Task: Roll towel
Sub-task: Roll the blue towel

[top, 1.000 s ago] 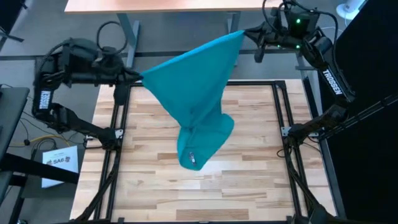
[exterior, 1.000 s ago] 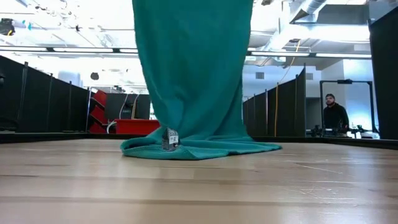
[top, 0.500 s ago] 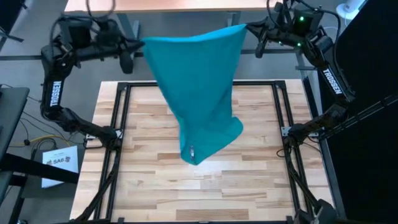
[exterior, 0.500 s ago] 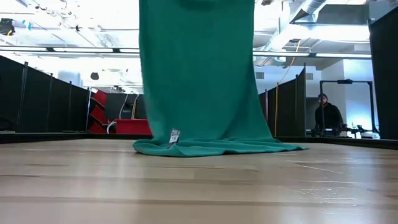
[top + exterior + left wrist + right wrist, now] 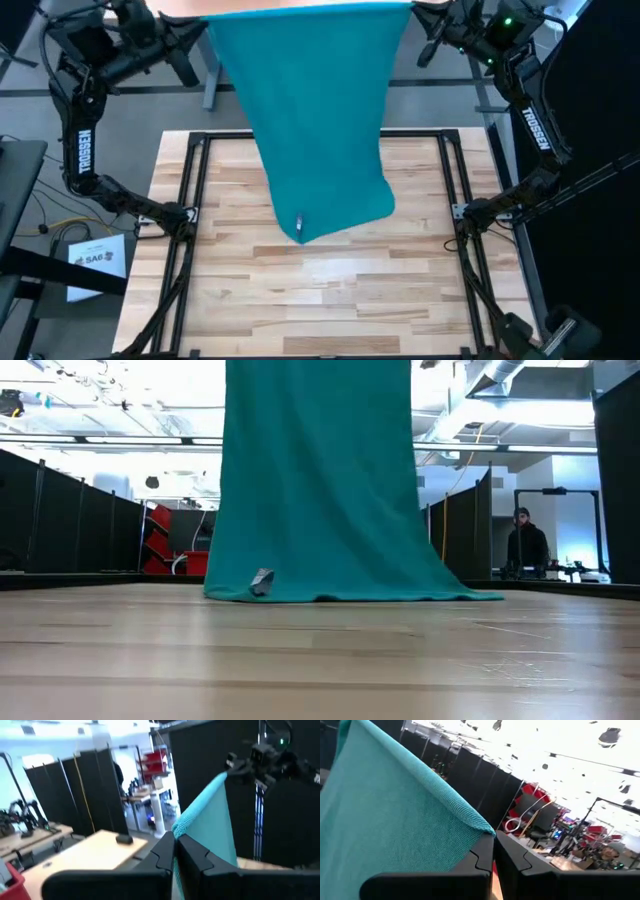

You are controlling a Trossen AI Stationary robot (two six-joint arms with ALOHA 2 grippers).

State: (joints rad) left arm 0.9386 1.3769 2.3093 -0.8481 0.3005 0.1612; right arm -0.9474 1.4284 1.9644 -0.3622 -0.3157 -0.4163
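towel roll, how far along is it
Done: both top corners are gripped, the left gripper and right gripper each shut on one. In hand: the towel hangs spread between them, its bottom edge just touching the table in the low view. Left: laying it flat and all the rolling; no roll has started.

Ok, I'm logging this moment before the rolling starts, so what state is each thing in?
towel: held up and stretched flat between both arms, hanging, its bottom edge touching the table
left end effector: shut on the towel's upper corner, raised above the table's far edge
right end effector: shut on the towel's other upper corner, raised
table: bears only the towel's lower edge
towel's label: at the bottom hem
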